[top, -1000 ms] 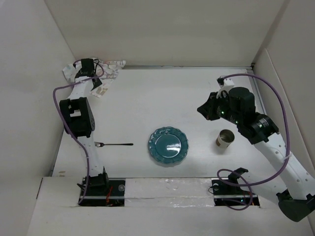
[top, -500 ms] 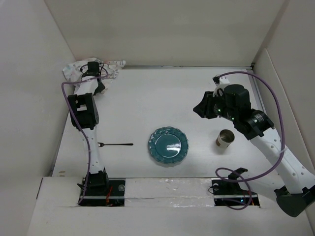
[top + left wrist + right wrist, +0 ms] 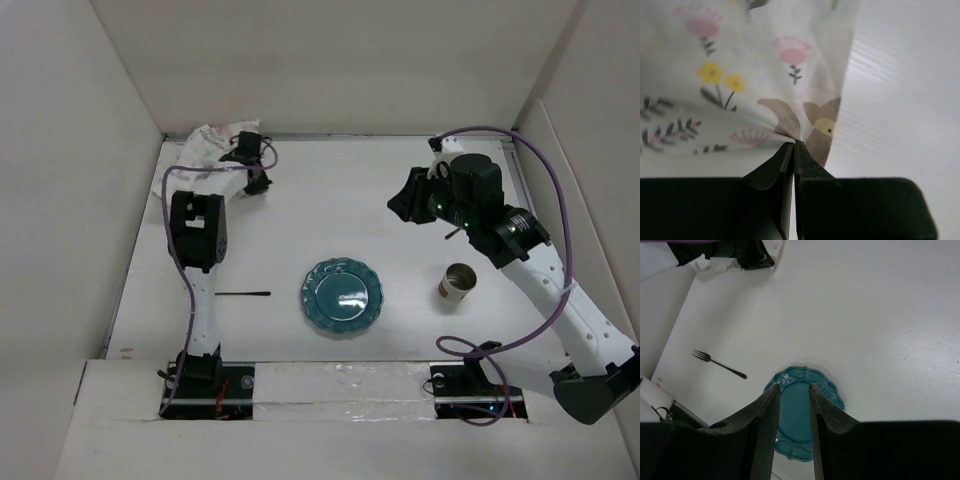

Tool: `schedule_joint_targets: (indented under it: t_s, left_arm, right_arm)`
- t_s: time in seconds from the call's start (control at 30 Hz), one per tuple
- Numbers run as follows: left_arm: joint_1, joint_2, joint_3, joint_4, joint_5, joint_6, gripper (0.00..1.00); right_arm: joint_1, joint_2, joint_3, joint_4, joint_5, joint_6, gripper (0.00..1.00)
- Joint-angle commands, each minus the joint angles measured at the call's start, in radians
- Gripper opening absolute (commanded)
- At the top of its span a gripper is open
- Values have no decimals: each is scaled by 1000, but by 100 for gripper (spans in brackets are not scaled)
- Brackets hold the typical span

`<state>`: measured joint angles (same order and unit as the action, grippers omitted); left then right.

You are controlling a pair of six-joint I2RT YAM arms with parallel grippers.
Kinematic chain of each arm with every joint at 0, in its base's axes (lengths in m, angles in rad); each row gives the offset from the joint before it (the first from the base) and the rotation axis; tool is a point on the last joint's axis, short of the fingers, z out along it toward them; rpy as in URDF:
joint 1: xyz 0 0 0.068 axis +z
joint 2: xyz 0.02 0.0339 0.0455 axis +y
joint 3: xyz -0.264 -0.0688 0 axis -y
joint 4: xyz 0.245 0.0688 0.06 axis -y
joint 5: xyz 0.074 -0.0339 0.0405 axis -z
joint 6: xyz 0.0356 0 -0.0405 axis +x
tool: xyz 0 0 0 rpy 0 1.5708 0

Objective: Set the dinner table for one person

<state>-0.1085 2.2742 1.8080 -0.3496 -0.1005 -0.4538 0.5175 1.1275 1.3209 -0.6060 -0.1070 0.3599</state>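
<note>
Top view: white desk (image 3: 330, 200) as the big flat surface filling the enclosure, arm bases at 6 o'clock. At 11 o'clock, far-left corner: left gripper (image 3: 250, 152) clamped tight on an edge of the patterned placemat (image 3: 205, 142), cloth bunched and crumpled, not spread flat. Left wrist view confirms: both fingers (image 3: 775, 167) pressed together with a fold of flowered fabric pinched at the tips, cloth fanning up and left from the pinch, bare desk at right. At 2 o'clock: right gripper (image 3: 405, 205) raised above the desk, pointing toward 9 o'clock, jaws a little apart, holding nothing. Right wrist view: narrow gap between the dark fingers (image 3: 765, 415), teal plate visible through it. Near 6 o'clock: teal plate (image 3: 341, 297) with scalloped rim, flat on the desk, nothing on it. At 8 o'clock: fork (image 3: 245, 294) lying flat, handle toward the plate, tine end hidden under the left arm, apart from the plate. At 4 o'clock: brown cup (image 3: 458, 283) upright, right of the plate, not touching it, under the right forearm's line.
</note>
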Motion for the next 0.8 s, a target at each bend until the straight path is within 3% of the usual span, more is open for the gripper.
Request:
schedule_joint_targets:
  t_s: [0.0,0.13,0.23,0.33,0.4,0.5,0.53,0.67,0.7,0.77]
  left_arm:
    - [-198,-122,-79,55,182,-74,0]
    - [-316,-173,-99,93,264,-120,0]
    - [-365,-203,-65,66,257,-91,36]
    - [-375,-249,-68,32,204,-85,44]
    - [-375,-350,-137,55,154,-77,46]
    - [-375,-482,-235,70,111,-51,29]
    - [-384,-508,-261,69,110,-36,18]
    - [-454,-608,-377,25,58,33,14]
    - [-491,-611,-389,15,56,49,16]
    - [-522,-599,-409,-26,48,72,29]
  right_arm:
    - [-8,18,21,55,43,-16,35]
    - [-40,26,-18,63,61,10,38]
    - [-62,31,-55,75,66,43,45]
    - [-71,48,-94,98,66,65,56]
    - [-83,67,-129,115,75,99,58]
    - [-111,112,-181,167,67,146,14]
    - [-111,129,-190,199,47,152,0]
    - [-131,247,-193,241,56,172,0]
    - [-131,276,-186,245,67,171,0]
    - [-142,368,-155,245,90,188,12]
